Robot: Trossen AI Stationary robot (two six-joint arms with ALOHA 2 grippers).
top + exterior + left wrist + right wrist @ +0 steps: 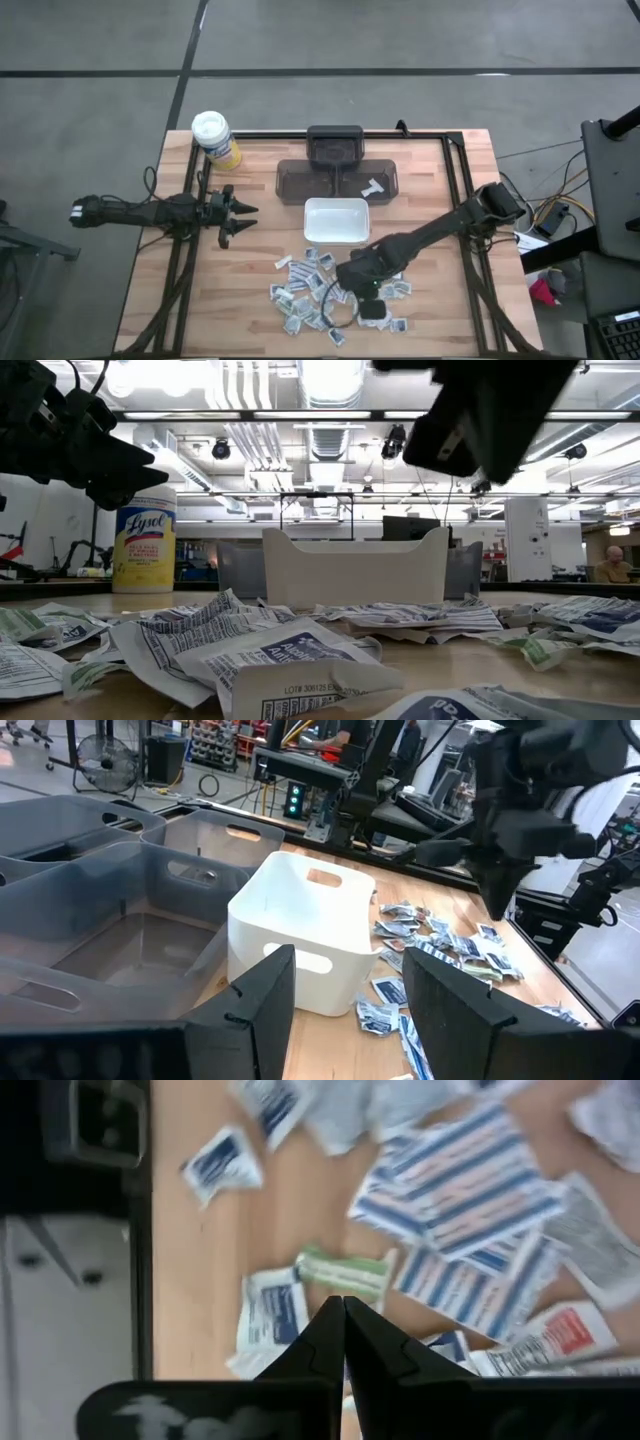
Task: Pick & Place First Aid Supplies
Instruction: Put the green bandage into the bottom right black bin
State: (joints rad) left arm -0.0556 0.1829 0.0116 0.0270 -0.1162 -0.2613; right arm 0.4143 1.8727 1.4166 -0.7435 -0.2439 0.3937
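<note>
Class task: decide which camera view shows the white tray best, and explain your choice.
The high view: the white tray shows whole from above, rim and inside, with the packets below it. The left wrist view shows two walls and a handle slot; the low view only one wall; the right wrist view does not show it.

**Colours on the table**

We see a pale wood table (250, 260) with black rails. The tray (336, 221) is plain white. Behind the tray sit smoky grey translucent bins (337, 180). Beside the bins stands a yellow canister (216, 139) with a white lid and blue lettering. In front of the tray lie packets (300, 290), white and grey with blue print; one is green (345, 1272), one red-marked. Both arms are black.
</note>
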